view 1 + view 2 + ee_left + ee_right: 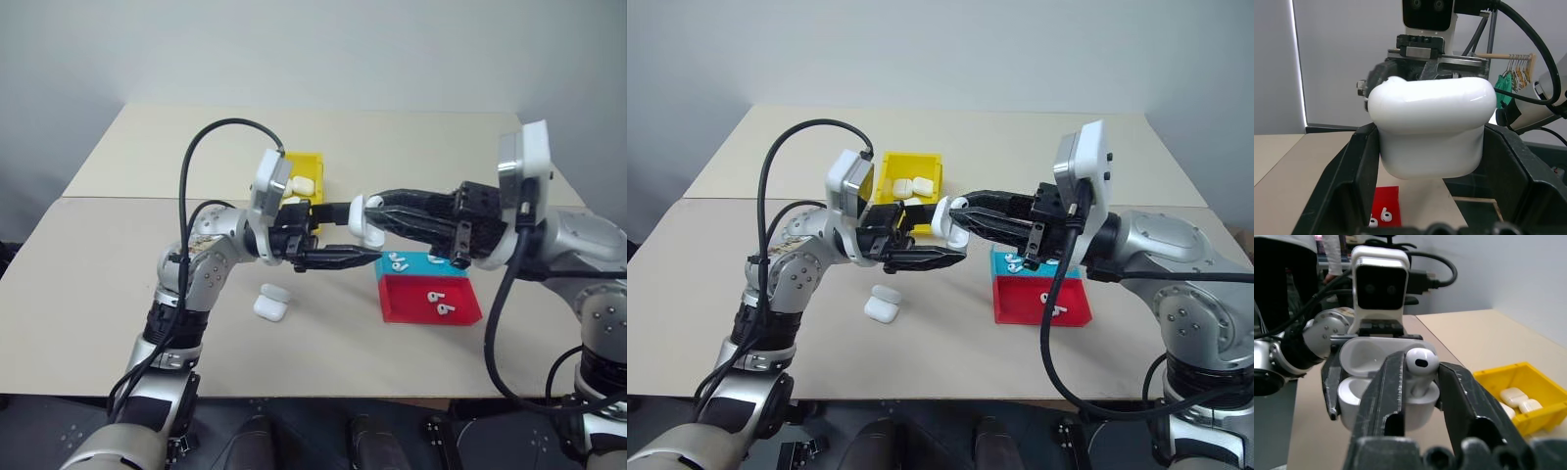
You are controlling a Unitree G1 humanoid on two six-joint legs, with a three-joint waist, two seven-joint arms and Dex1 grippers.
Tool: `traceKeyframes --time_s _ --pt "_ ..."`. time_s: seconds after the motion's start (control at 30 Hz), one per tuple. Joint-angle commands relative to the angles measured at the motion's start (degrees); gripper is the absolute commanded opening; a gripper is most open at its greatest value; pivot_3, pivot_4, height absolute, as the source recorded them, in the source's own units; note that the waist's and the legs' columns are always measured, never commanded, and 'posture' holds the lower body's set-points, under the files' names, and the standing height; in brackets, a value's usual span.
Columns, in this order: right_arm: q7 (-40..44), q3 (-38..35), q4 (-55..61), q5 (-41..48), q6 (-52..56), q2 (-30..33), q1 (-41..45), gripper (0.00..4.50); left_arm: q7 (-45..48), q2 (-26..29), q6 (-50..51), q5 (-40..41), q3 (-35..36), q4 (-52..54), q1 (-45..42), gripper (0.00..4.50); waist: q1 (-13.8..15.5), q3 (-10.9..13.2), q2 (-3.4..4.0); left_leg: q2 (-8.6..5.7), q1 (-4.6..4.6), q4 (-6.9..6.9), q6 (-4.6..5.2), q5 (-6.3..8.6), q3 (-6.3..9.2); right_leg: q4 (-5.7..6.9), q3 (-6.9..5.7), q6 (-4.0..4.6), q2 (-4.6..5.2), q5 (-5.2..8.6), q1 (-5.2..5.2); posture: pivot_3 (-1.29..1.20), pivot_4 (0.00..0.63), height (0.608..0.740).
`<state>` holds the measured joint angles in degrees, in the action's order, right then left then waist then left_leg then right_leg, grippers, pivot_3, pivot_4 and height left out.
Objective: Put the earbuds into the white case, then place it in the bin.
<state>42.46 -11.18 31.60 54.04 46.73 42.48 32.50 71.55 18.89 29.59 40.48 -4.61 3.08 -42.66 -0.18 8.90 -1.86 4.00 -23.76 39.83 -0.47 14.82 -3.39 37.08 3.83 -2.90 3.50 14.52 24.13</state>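
Head views, left gripper (pixel 950 257): pointing across toward the robot's right, fingers clamped on the white case (pixel 947 221), which sits up in the air between the two arms.
Head views, right gripper (pixel 960 217): pointing back the opposite way, its tips right at the case; both arms meet there, so neither is nearer.
Head views, bin (pixel 921 166): behind the left gripper, other white cases already lying in it.
Head views, spare earbuds (pixel 436 303): in the blue and red trays (pixel 468 315), below the right gripper.
Left wrist view, case (pixel 1431 125): pinched between the two black fingers, lid side facing away toward the other arm.
Right wrist view, case lid: open, tipped back away from the right gripper.
Right wrist view, earbud (pixel 1421 367): between the right fingertips, stem pointing down into the case well, head still proud of it.
Right wrist view, jaws: slightly apart about the earbud; whether they still pinch it cannot be told.
Judgement: the seating turns on the stem staying in line with the well directly beneath it.
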Motion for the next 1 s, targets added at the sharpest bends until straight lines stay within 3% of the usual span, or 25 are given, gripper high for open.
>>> traceKeyframes --time_s 0.03,0.17,0.37,0.5,0.6,0.7,0.9,1.0 --pt "1.8 1.1 0.5 -0.6 -0.3 1.8 -0.7 2.60 -0.2 -0.7 -2.2 1.3 1.9 2.0 -1.4 2.82 0.0 0.0 0.00 0.00 0.00 0.00 0.00 0.00 0.00 0.00 0.00 0.00 0.00 0.00 0.00 0.00 0.150 0.740" --pt "2.4 0.6 0.0 -0.2 -0.7 2.7 -0.6 3.85 -0.4 -0.7 -2.4 1.1 1.9 2.1 -1.3 2.82 0.0 0.0 0.00 0.00 0.00 -0.01 0.00 0.00 0.00 -0.01 0.00 0.00 0.00 0.00 0.00 0.00 0.150 0.740" --pt "3.6 -1.3 -3.0 -0.2 -1.6 3.5 1.2 3.85 -0.6 -0.5 -3.0 0.8 1.9 1.8 -1.3 2.82 0.0 0.0 0.00 0.00 0.00 0.00 0.00 0.00 0.00 0.00 0.00 0.00 0.00 0.00 0.00 0.00 0.150 0.740" --pt "7.2 -1.3 -9.0 -5.8 -4.2 8.4 3.9 3.85 -0.8 0.7 -3.0 0.6 2.8 1.5 -0.9 2.82 0.0 0.0 0.00 0.00 0.00 0.00 0.00 0.00 0.00 -0.01 0.00 0.00 0.00 0.00 0.00 0.00 0.150 0.740" --pt "12.9 6.5 -15.0 -17.6 -9.2 15.6 6.4 3.85 -1.0 1.3 -3.4 0.4 3.3 1.8 -0.1 2.82 0.0 0.0 0.01 0.00 0.01 -0.02 0.00 0.00 -0.02 -0.03 0.00 0.00 0.00 0.00 0.01 0.00 0.150 0.740" --pt "18.5 16.3 -23.0 -27.9 -13.5 18.4 11.6 3.85 -1.2 1.5 -3.7 0.5 3.4 2.6 0.8 2.82 -0.5 0.0 0.01 0.01 0.02 -0.02 0.01 0.01 -0.06 -0.06 0.01 0.00 0.00 0.00 0.02 0.00 0.150 0.740" --pt "32.7 36.8 -46.7 -50.9 -28.6 14.8 25.2 3.85 -3.0 0.2 -4.8 0.4 3.2 4.3 2.6 2.82 -0.8 0.0 0.01 0.01 0.02 -0.02 0.01 0.00 -0.11 -0.02 0.07 0.00 0.00 0.00 0.09 0.00 0.150 0.740" --pt "36.5 40.5 -58.2 -56.6 -33.8 11.1 30.0 3.85 -3.7 0.1 -4.7 0.5 3.1 5.3 3.3 2.82 -0.7 0.0 0.01 0.01 0.01 -0.02 0.00 0.00 -0.13 -0.04 0.07 0.01 0.00 0.00 0.10 0.00 0.150 0.740"
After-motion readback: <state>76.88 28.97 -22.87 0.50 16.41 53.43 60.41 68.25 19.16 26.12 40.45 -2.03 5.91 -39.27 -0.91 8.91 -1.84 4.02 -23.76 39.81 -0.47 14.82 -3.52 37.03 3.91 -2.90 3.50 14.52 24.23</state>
